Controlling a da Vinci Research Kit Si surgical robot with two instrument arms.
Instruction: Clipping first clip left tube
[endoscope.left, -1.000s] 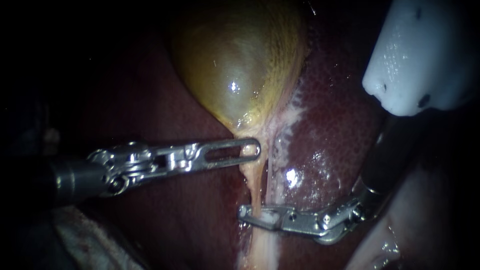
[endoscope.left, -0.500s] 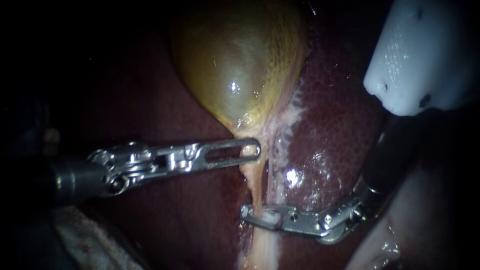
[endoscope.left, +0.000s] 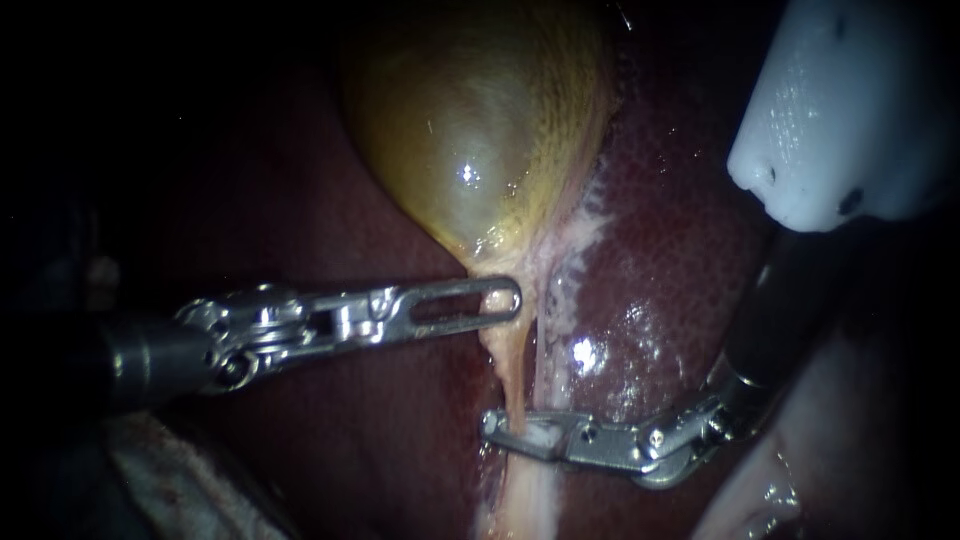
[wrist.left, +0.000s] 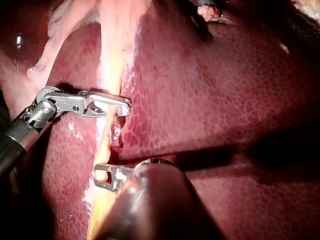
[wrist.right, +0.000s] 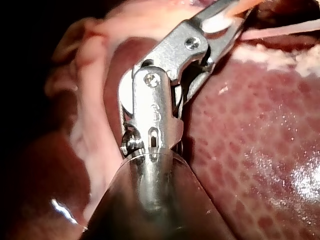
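Observation:
The yellow-green gallbladder (endoscope.left: 470, 150) narrows downward into two pale tubes over the dark red liver (endoscope.left: 660, 280). My left instrument (endoscope.left: 505, 298) comes in level from the left, its slotted jaws shut on the gallbladder's neck; the left wrist view shows its tip (wrist.left: 102, 175) on the same pale strand. The tan left tube (endoscope.left: 512, 375) runs down into the jaws of my right instrument (endoscope.left: 500, 428). Those jaws lie across the tube and hold a white clip (endoscope.left: 537, 432) around it. In the right wrist view the clip (wrist.right: 220, 21) shows between the jaws (wrist.right: 225, 15).
A paler right tube (endoscope.left: 541, 350) runs beside the left one, just clear of the clip. A white plastic body (endoscope.left: 850, 110) hangs at the upper right above the right instrument's dark shaft (endoscope.left: 775, 320). Pale tissue (endoscope.left: 180, 490) lies at the lower left.
My right instrument's jaws have drawn a little tighter across the left tube and their tip has edged slightly right. The left instrument and gallbladder have held still.

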